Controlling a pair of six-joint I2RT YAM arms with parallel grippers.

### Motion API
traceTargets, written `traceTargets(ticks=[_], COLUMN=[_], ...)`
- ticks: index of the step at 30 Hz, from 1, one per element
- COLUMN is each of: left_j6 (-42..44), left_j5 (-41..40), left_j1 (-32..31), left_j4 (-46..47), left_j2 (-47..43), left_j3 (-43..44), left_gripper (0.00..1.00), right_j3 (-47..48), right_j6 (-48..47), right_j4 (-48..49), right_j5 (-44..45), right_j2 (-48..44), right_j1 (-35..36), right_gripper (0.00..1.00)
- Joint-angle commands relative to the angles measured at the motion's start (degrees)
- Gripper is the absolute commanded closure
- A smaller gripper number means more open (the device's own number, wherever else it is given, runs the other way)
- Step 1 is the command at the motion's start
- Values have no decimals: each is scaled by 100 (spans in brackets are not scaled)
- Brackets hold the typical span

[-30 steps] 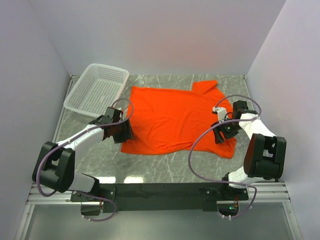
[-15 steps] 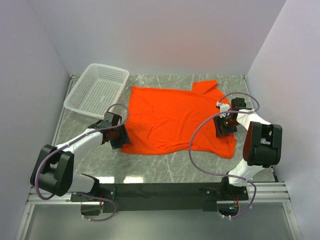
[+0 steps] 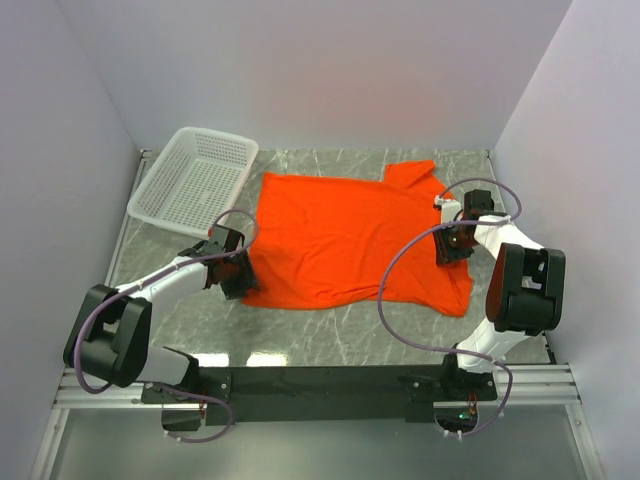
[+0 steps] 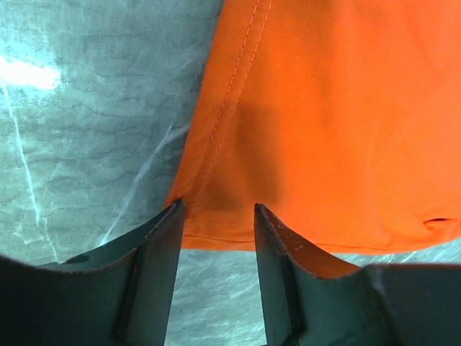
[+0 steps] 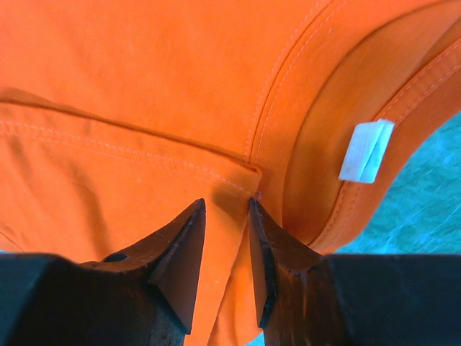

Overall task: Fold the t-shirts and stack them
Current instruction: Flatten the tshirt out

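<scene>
The orange-red t-shirt (image 3: 350, 235) lies spread flat on the marble table. My left gripper (image 3: 236, 272) is low at its near left corner. In the left wrist view the jaws are open and the hem corner (image 4: 216, 216) lies between the fingertips (image 4: 171, 216) of my left gripper (image 4: 216, 210). My right gripper (image 3: 452, 246) is low on the shirt's right side by the collar. In the right wrist view my right gripper (image 5: 226, 205) is narrowly open, with its tips pressed on the t-shirt (image 5: 144, 86) at a sleeve seam. A white label (image 5: 366, 151) shows in the collar.
A white mesh basket (image 3: 195, 180) stands at the back left, just left of the shirt. Grey walls close in the table on three sides. Bare marble table (image 3: 330, 335) lies between the shirt and the arm bases.
My right gripper has moved away from me along the shirt's right edge, toward the collar. My left gripper has shifted slightly left, to the shirt's near left corner.
</scene>
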Motion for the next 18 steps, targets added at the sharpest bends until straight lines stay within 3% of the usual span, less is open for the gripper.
traceTargets(ticks=[1,5,12,15,18], left_j6=[22,48,40,83,127], left_j5=[-60,-43,-25,-60,-156], left_j1=[-16,-16,-16,-7,-16], left_j4=[116,125,160,99,11], left_j2=[122,122,157,122,-1], left_j3=[28,11,-25,-7,28], left_gripper=[51,51,51,51,51], right_j3=[251,277,278,286,242], right_j6=[84,102,-4,-39,-196], right_j4=[146,164,41,-29,-125], right_j5=[-80,-44,-79,-141,-246], right_j2=[58,145,172,137,-47], right_j1=[-39,-39,-48,-48,-66], right_gripper=[62,62,76,91,96])
